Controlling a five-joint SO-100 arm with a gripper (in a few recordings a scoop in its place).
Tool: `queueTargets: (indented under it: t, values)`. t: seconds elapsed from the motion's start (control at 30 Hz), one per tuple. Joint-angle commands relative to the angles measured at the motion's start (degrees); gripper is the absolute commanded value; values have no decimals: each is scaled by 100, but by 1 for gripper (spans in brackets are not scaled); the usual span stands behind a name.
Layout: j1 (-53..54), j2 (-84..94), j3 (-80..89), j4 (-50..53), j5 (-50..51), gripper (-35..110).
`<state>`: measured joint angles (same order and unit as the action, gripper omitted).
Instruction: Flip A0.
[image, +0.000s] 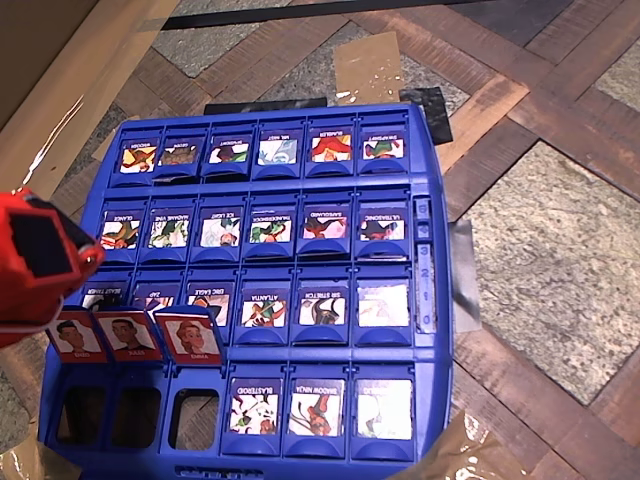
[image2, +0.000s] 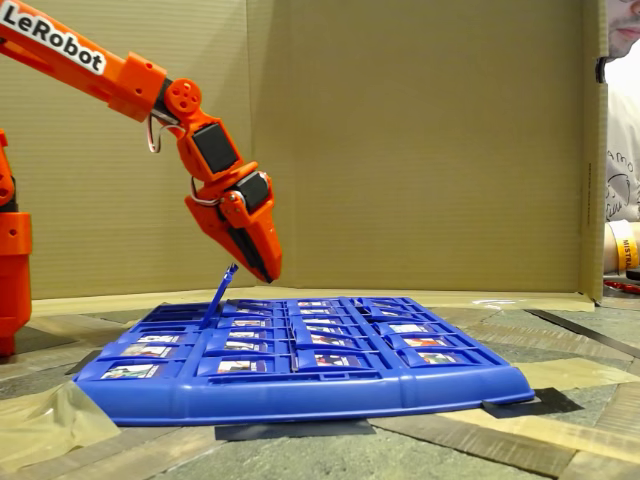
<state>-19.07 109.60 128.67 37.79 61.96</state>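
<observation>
A0 (image: 75, 338) is the leftmost of three red-framed portrait tiles standing up in the near row of the blue board (image: 430, 300); it shows a dark-haired man. In the fixed view the raised tiles (image2: 222, 292) appear edge-on, leaning at the board's far left. My orange gripper (image2: 267, 272) hangs just above and to the right of their top edge, its jaws close together with nothing between them. In the overhead view the gripper (image: 48, 305) comes in from the left edge, right above A0.
Two more red-framed portrait tiles (image: 130, 336) (image: 190, 340) stand beside A0. The other tiles lie flat showing blue-framed heroes, such as BLASTEROID (image: 254, 405). Cardboard walls (image2: 400, 140) stand behind the board. A person sits at the right edge (image2: 622, 150).
</observation>
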Motion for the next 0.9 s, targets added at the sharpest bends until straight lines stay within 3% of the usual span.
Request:
queueTargets:
  t: [0.0, 0.57, 0.87]
  values:
    - [-123, 343, 176, -44, -44, 0]
    - [-562, 1854, 1283, 88, -70, 0]
    - [-308, 3621, 1239, -308, -536, 0]
